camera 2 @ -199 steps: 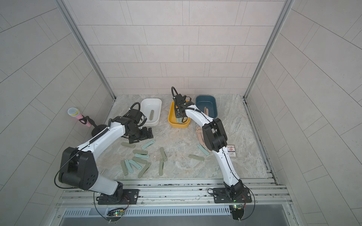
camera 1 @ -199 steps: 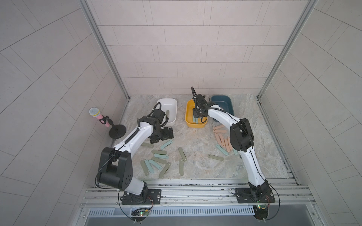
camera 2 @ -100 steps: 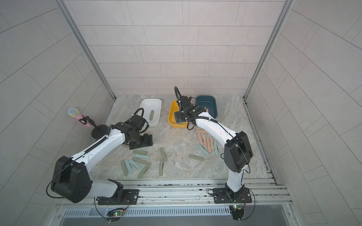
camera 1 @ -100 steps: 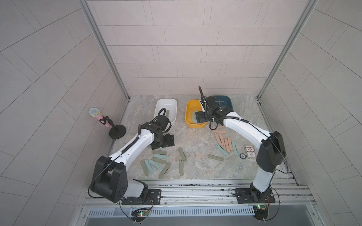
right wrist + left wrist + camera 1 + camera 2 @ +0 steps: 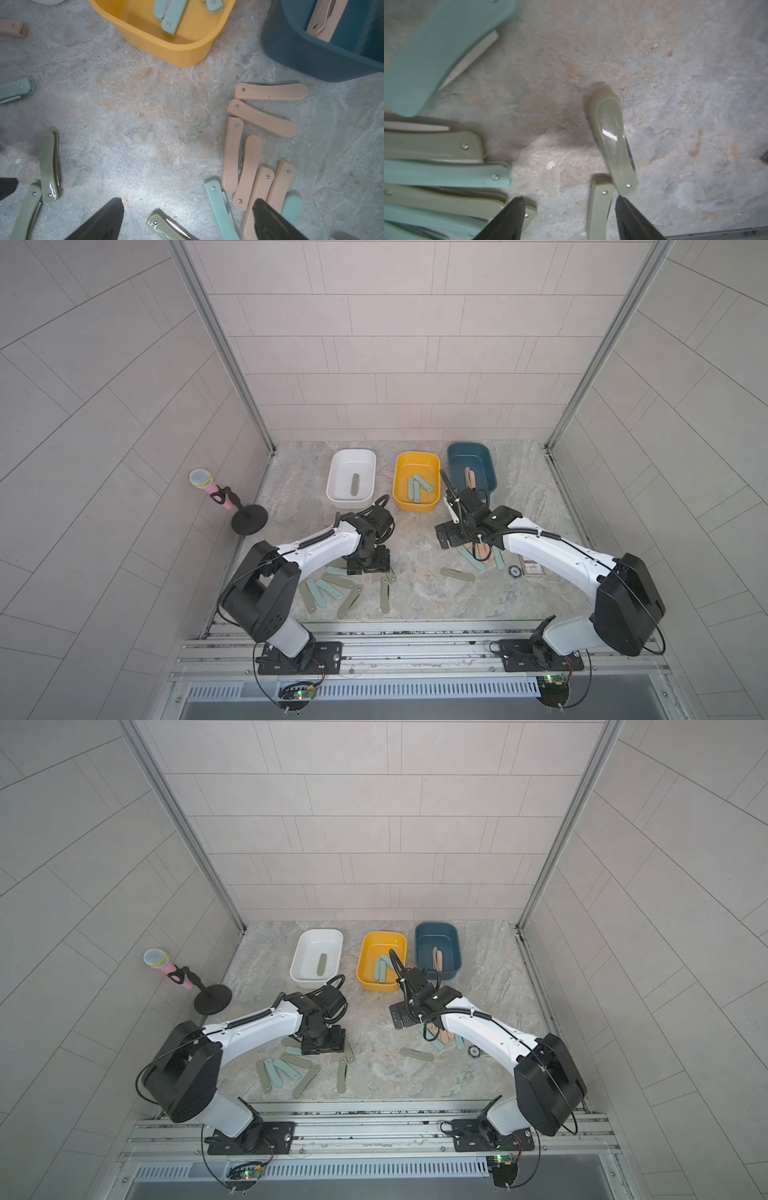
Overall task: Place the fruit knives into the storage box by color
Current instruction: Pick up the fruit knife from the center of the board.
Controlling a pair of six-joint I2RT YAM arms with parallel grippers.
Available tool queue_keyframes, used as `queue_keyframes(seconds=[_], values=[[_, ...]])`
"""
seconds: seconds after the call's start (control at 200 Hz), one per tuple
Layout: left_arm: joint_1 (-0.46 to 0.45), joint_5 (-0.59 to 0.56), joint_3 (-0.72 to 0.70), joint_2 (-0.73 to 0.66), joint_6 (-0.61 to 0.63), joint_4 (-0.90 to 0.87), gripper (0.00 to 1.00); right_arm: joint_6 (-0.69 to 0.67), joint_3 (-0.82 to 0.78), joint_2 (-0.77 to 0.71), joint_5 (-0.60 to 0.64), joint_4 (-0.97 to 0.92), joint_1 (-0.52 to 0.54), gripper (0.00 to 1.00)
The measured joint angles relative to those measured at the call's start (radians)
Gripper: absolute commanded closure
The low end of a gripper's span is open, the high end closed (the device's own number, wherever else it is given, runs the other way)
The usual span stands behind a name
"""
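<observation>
Since the earlier frames the right gripper point(image 5: 446, 536) has drawn back from over the yellow plastic box point(image 5: 397, 489) to the table in front of it, and the left gripper point(image 5: 368, 563) has shifted nearer the front edge, onto the scattered knives. At the far left a pink microphone with a grey mesh head point(image 5: 206, 486) leans on a round black stand. Next, a loose group of flat olive-green and light teal fruit knives point(image 5: 328, 591) lies on the grey marbled tabletop point(image 5: 428, 599). The left gripper hangs low over the group's far side, jaws partly apart and holding nothing, with the end of one olive-green knife point(image 5: 599, 209) lying between the black fingertips point(image 5: 512, 216) and a glossy olive-green knife point(image 5: 610, 141) just beyond. Behind stands the white plastic box point(image 5: 332, 489), one olive-green knife point(image 5: 354, 485) inside, then the yellow plastic box with several teal knives point(image 5: 411, 491). The right gripper is wide open and empty over bare stone, beside a row of peach-pink knives point(image 5: 261, 120) on the table. The dark blue plastic box point(image 5: 491, 466) holds more peach-pink knives point(image 5: 469, 477). A single olive-green knife point(image 5: 457, 573) lies apart nearer the front, and farthest right sit a small round black disc point(image 5: 514, 571) and a small printed card point(image 5: 532, 569).
</observation>
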Motion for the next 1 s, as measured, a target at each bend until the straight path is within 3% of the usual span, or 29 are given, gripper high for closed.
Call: queue_keyframes(seconds=[0.355, 0.776, 1.001], values=[[-0.032, 0.009, 0.117, 0.161, -0.009, 0.034, 0.47, 0.003, -0.035, -0.092, -0.009, 0.021, -0.04, 0.0], [-0.04, -0.007, 0.196, 0.222, 0.025, 0.006, 0.46, 0.01, -0.043, -0.093, -0.05, 0.027, -0.052, 0.0], [-0.044, -0.046, 0.248, 0.257, 0.056, -0.01, 0.36, 0.016, -0.043, -0.093, -0.069, 0.039, -0.052, 0.0]])
